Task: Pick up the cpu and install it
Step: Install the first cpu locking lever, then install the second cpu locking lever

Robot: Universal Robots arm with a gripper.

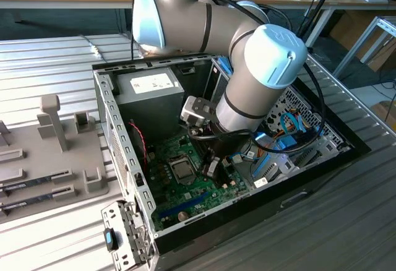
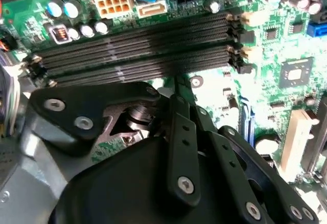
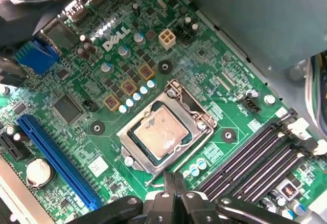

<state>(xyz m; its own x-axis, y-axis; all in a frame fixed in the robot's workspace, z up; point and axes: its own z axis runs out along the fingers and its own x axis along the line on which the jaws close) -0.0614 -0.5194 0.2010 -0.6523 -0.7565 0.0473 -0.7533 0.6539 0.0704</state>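
CPU (image 3: 159, 134), a small flat square chip with a dull silver top and a thin green rim, lies flat inside the hinged metal socket frame (image 3: 196, 112) near the middle of the green motherboard (image 3: 214, 78); in the exterior view the same chip (image 1: 183, 170) sits toward the open computer case's (image 1: 117, 135) side wall, below the grey power supply box (image 1: 148, 88) in the case's far corner. It looks already seated in its socket, square-on with no long axis to speak of. The arm's gripper (image 3: 173, 193) hangs just above the board, beside the socket's edge that faces the black memory slots (image 3: 255, 157), so the chip lies a short way ahead of the fingertips (image 3: 168, 182), not under them. In the first wrist view the two black fingertips meet in a thin seam, pressed together with nothing visible between them, and they appear not to touch the chip or frame. In the second wrist view the gripper's (image 2: 176, 104) black linkage hides the tips, with the memory slots (image 2: 138, 52) just beyond. Outside the case, a grey parts tray (image 1: 49, 159) rests on the ribbed metal table (image 1: 346, 221).
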